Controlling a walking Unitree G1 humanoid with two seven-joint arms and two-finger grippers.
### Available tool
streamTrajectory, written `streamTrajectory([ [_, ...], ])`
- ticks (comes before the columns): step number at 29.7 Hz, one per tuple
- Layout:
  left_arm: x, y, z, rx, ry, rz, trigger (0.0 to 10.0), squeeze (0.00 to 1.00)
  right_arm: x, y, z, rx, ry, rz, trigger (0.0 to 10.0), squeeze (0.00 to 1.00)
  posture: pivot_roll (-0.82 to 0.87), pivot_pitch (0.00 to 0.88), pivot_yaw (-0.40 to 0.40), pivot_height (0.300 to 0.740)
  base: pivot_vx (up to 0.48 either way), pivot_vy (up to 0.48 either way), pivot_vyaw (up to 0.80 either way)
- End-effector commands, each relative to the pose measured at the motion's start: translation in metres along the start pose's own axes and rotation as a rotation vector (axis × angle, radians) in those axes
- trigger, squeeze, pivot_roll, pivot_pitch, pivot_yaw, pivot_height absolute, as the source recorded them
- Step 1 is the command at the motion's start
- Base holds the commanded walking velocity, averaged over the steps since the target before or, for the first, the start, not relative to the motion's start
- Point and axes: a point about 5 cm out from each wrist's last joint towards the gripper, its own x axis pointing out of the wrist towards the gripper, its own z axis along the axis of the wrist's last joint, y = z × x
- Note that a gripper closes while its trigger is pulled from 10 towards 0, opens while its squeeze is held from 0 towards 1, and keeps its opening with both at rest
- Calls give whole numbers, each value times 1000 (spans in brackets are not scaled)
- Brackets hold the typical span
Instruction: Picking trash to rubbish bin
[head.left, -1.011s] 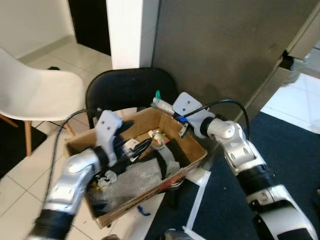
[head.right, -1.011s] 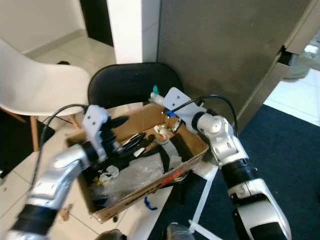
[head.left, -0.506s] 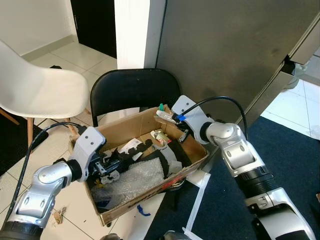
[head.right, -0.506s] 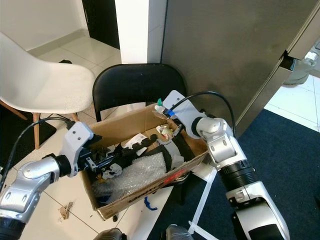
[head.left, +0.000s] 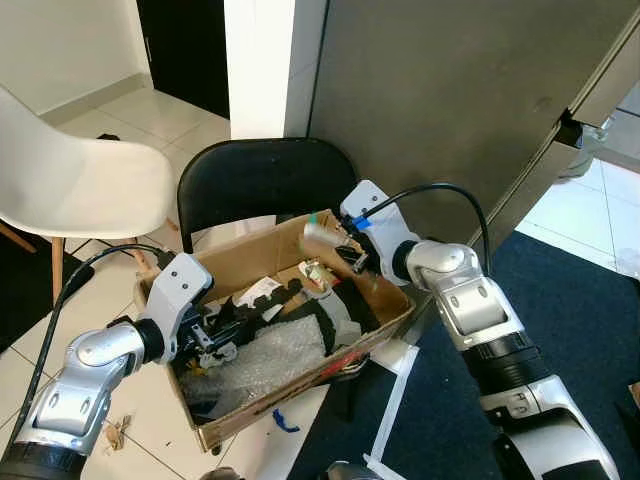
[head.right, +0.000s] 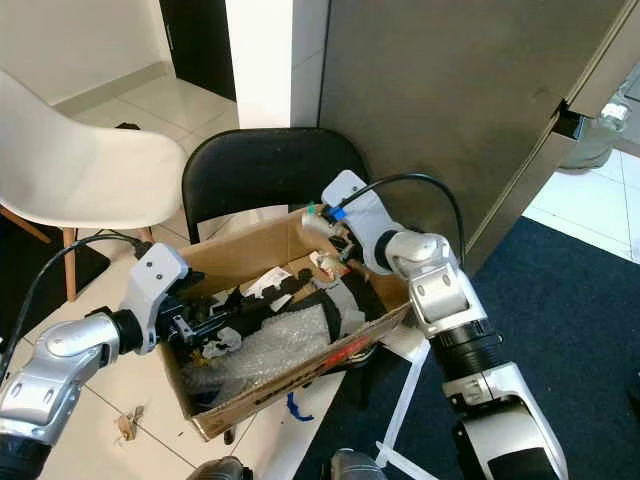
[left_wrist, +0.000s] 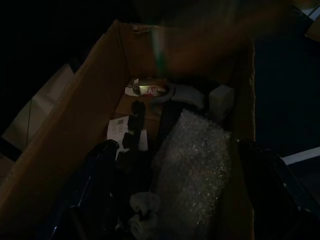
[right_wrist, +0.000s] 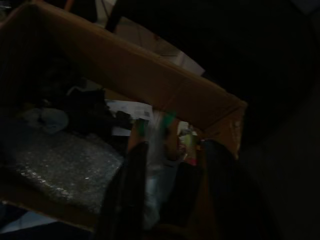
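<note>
The cardboard box (head.left: 375, 328) that takes the trash stands on the seat of a black chair in front of me, partly filled. Over its far corner my right gripper (head.left: 348, 250) is open. A small pale bottle with a green cap (head.left: 318, 232) shows blurred just off its fingers, above the inside of the box; in the right wrist view the bottle (right_wrist: 156, 131) sits loose between the spread fingers (right_wrist: 131, 192). At the box's left side my left gripper (head.left: 232, 322) is low among the trash, open, with nothing held; its fingers (left_wrist: 100, 175) stand wide apart.
Bubble wrap (head.left: 265, 355), black scraps and paper fill the box. The black chair's back stands right behind it, a white chair (head.left: 70, 170) to the left, a grey panel (head.left: 450, 90) behind. A dark blue rug (head.left: 580, 300) lies to the right.
The bottle, gripped by my right gripper half a second ago, is now loose and blurred over the box. My left arm, over the box a second ago, has drawn back to the left rim.
</note>
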Motion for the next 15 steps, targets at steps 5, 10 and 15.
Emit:
streamTrajectory([
  [5, 6, -3, 11, 23, -33, -23, 10000, 0, -3, -1, -2, 14, 6, 11, 10000, 1000, -8, 0, -85, 740, 0, 0, 0],
  [10, 14, -2, 23, 23, -103, 8, 10000, 0, -6, -6, 6, 45, -97, -12, 10000, 1000, -12, 0, -85, 740, 0, 0, 0],
  [15, 36, -6, 51, -34, -271, 70, 10000, 0, -4, -9, 13, 101, -238, -51, 10000, 0, -14, 0, -84, 740, 0, 0, 0],
])
